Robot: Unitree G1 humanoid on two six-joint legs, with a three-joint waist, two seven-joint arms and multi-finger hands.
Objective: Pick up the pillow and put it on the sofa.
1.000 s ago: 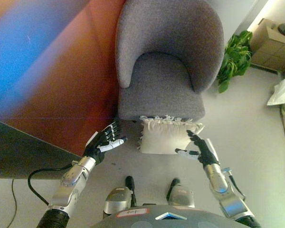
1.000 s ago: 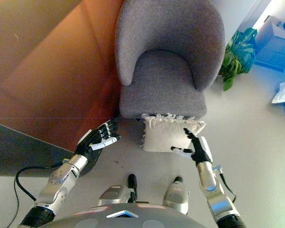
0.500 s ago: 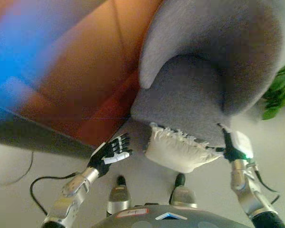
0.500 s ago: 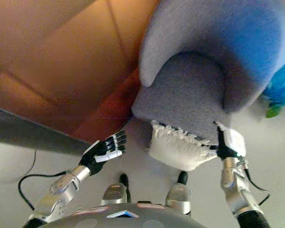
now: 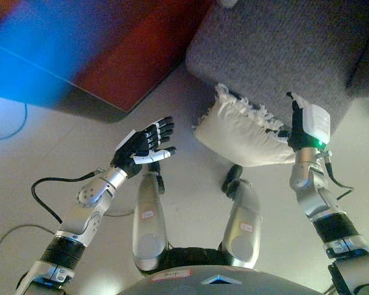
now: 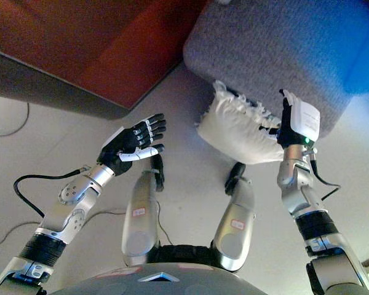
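A: What's at the far left?

B: A red-brown panel runs along the floor at the upper left, with a dark strip at its lower edge.

A: And the left hand?

B: The left hand hovers above the floor, fingers straight and spread, gripping nothing. It sits well apart from the pillow.

A: Where is the pillow?

B: The cream pillow, fringed along its upper edge, is in the middle, tilted, its top pressed against the front of the grey sofa. I cannot tell whether its lower edge touches the floor.

A: The right hand?

B: The right hand is at the pillow's right end, back of the hand toward the camera, 1 dark finger pointing up along the sofa front. The rest of its fingers lie hidden against the pillow, so I cannot tell whether they grip it.
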